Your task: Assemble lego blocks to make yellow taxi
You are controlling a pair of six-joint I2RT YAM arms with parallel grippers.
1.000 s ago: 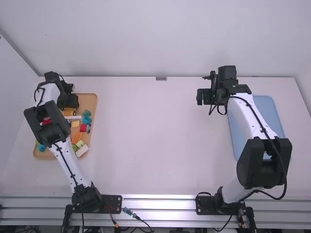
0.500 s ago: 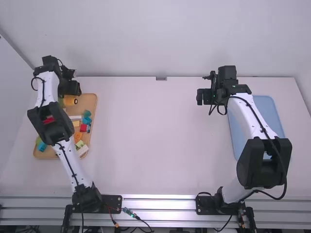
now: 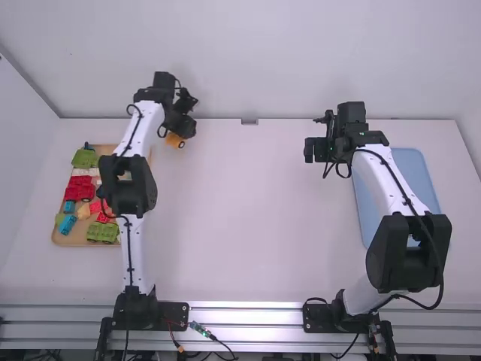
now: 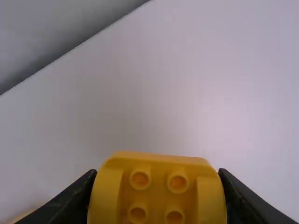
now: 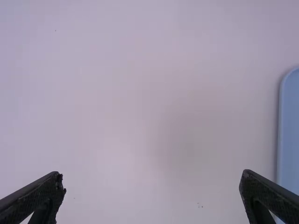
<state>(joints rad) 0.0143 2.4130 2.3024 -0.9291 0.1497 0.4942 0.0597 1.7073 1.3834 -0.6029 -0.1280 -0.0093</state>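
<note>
– Where is the yellow block (image 3: 175, 141)?
– The left gripper (image 3: 181, 131) has its fingers closed on it, just to the right of the wooden tray (image 3: 74, 240).
– And the right gripper (image 3: 316, 150)?
– It is wide open, holding nothing, near the blue tray (image 3: 409, 162).

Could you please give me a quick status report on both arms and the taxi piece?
Left pincer shut on yellow block, over table beyond the wooden tray. Right pincer open, empty. Nothing visibly in the way.
</note>
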